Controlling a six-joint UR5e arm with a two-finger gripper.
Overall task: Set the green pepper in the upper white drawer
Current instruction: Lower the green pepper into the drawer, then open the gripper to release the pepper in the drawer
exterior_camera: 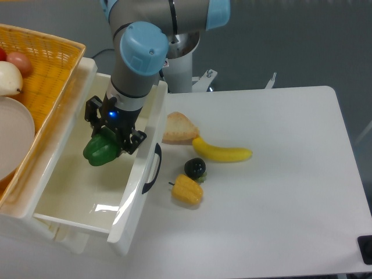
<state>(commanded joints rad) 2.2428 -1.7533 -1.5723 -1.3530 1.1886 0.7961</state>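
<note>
Now the basket (49, 64) sits far left above the open drawer (87, 192). Inside the drawer's walls, the gripper (110, 139) clamps the green pepper (100, 151) above its floor. Lowering looks nearly done; next comes letting go, then rising past the handle (152, 168).

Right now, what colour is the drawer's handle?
Black, curved, on the white drawer's front; the handle shows clearly in the fixed camera view.
</note>
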